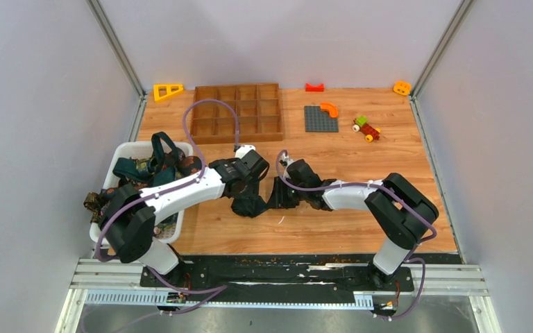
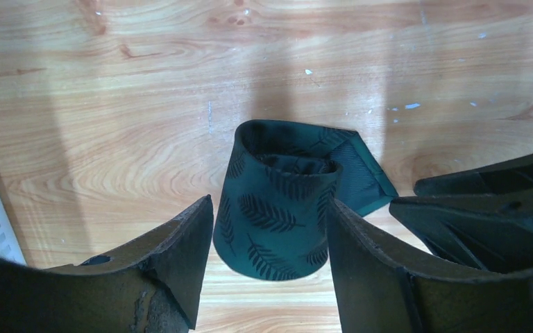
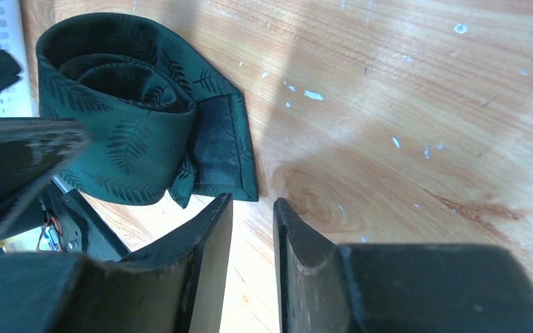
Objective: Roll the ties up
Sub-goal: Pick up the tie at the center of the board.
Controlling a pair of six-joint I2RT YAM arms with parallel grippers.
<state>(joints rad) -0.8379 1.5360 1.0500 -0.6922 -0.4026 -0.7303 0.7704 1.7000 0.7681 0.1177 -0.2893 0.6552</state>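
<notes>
While other ties (image 1: 154,165) sit in the left-frame basket (image 1: 130,144) — done: one tie (image 2: 277,222) rolled.
Left gripper (image 2: 271,202): released, straddling it.
Right gripper (image 3: 251,201): slightly parted, empty.

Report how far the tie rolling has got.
Done: one green leaf-print tie stands rolled on the table, its tail end loose beside it. In hand: the left pincer straddles that roll, jaws open; the right pincer sits empty nearby. Left: several ties heaped in the white basket.

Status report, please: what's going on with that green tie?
Left gripper jaws open astride rolled tie. Right gripper jaws narrow, empty, beside it. Nothing blocking.
</notes>
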